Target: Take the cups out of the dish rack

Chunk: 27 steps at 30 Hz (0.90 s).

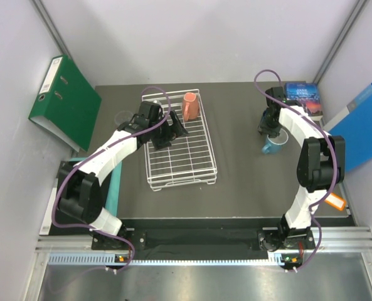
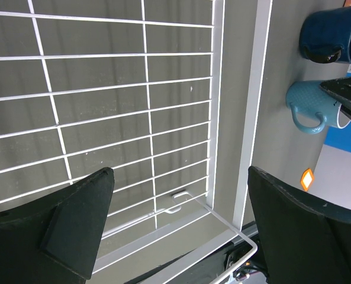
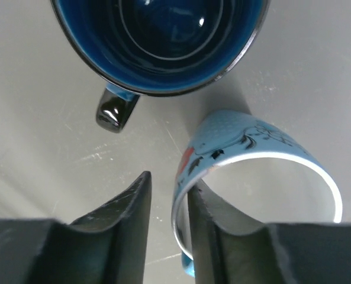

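Surface: dark grey table (image 1: 236, 188), matt, with fine scratches visible in the right wrist view
Room: plain white walls (image 1: 204, 37) close on three sides; a green binder (image 1: 63, 100) leans at the left, a blue folder (image 1: 361, 128) at the right, and a book (image 1: 303, 97) lies in the far right corner
Dish rack (image 1: 180, 182): white wire grid, left of centre on the table
In the rack: only an orange mug (image 1: 190, 105), at the far end
Off the rack: a light-blue mug (image 3: 252, 142) and a dark-blue mug (image 3: 157, 35) stand close together on the table's right; a clear glass (image 1: 123, 117) shows faintly to the rack's left
Left gripper (image 2: 178, 177): spread wide above the rack's wires, holding nothing
Right gripper (image 3: 169, 183): narrowly parted astride the light-blue mug's rim, one finger inside, the outer finger (image 3: 134, 207) just clear of the wall
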Each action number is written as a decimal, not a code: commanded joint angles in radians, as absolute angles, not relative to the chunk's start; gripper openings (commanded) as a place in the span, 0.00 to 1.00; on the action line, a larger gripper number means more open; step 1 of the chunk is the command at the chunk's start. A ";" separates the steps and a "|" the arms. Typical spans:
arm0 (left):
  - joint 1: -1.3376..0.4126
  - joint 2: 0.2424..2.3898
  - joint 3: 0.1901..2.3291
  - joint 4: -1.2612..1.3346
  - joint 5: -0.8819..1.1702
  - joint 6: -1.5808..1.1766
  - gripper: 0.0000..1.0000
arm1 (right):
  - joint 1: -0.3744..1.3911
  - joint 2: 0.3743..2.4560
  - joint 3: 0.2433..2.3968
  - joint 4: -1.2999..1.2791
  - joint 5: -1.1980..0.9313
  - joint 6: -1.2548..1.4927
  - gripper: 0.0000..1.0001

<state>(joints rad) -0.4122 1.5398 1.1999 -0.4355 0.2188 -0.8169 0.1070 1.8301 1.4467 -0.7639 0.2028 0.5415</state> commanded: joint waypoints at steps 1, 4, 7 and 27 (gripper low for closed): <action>-0.414 1.508 1.209 -0.431 0.213 -0.813 0.99 | 0.095 1.787 1.445 -0.719 0.173 0.537 0.38; -0.414 1.511 1.213 -0.431 0.216 -0.810 0.99 | 0.097 1.758 1.457 -0.730 0.170 0.538 0.45; -0.414 1.511 1.216 -0.430 0.207 -0.805 0.99 | 0.095 1.726 1.488 -0.747 0.140 0.540 0.50; -0.420 1.825 1.629 -0.397 -0.095 -0.487 0.99 | 0.166 1.384 1.355 -0.436 -0.324 0.497 0.60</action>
<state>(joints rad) -0.4141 1.7332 1.5135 -0.4492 0.0441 -0.6472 0.1272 1.4586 1.4551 -0.6006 -0.1844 0.5262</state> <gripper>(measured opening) 0.986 0.607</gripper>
